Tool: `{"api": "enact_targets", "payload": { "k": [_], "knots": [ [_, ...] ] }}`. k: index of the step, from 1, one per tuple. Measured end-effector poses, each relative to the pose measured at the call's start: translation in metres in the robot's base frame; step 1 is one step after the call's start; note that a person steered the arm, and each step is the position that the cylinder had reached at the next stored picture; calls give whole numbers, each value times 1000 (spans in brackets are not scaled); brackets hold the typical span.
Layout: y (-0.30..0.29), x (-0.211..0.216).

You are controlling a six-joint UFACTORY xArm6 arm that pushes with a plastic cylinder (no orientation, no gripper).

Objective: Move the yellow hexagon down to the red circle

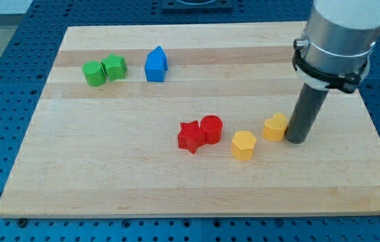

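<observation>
Looking at your board: my tip (296,140) sits just right of a yellow plastic block (276,126) (shape unclear), apparently touching it. No claw on this rig, just a bare rod. Yellow plastic hexagon (243,144) lies near the red plastic circle (211,128), to its lower right, apart. Red star (190,137) touches the circle's left.

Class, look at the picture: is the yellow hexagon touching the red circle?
No: a strip of bare board separates the yellow hexagon from the red circle.
</observation>
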State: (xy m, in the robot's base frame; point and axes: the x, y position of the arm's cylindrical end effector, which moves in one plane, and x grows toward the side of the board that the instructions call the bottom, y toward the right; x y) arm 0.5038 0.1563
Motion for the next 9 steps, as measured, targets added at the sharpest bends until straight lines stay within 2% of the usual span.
{"api": "enact_targets", "payload": {
  "k": [2, 4, 7, 8, 9],
  "knots": [
    [-57, 33],
    [-96, 43],
    [-72, 28],
    [-73, -4],
    [-76, -9]
  ]
}}
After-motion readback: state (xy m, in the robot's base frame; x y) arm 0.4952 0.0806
